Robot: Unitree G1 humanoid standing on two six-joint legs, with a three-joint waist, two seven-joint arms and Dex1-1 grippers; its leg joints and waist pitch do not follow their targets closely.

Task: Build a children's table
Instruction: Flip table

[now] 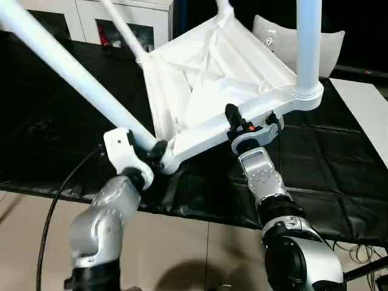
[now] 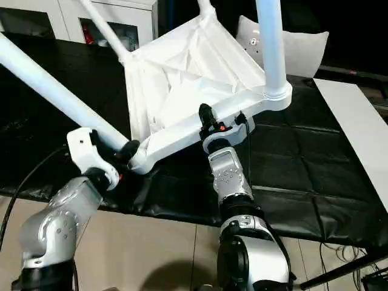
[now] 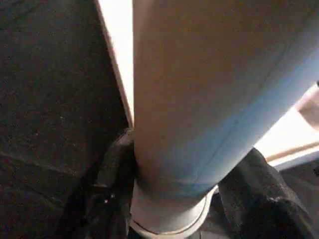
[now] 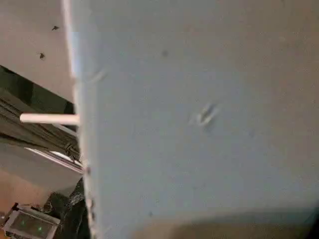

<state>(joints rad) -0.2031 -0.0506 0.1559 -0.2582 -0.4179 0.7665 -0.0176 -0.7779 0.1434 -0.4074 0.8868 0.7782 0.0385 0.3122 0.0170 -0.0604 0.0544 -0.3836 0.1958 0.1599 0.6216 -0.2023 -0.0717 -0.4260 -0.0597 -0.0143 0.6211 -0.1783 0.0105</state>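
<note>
The children's table lies tilted on the black-covered bench, its ribbed underside (image 1: 212, 66) facing me. Legs stand in its corner sockets: one (image 1: 73, 66) runs up to the left, one (image 1: 308, 42) rises at the right, and a third (image 1: 124, 27) shows at the back. My left gripper (image 1: 156, 151) is shut on the left leg just above its socket; the left wrist view shows that leg (image 3: 199, 99) between the black fingers (image 3: 107, 189). My right gripper (image 1: 235, 121) clamps the top's near rim, one finger over the edge. The right wrist view shows the white surface (image 4: 199, 124) close up.
A white-grey cushion (image 1: 330, 45) rests behind the table top. A flat white board (image 1: 367, 115) lies at the right edge of the black cover (image 1: 60, 133). White cabinets (image 1: 91, 21) stand at the back left. A black cable (image 1: 54, 206) hangs by my left forearm.
</note>
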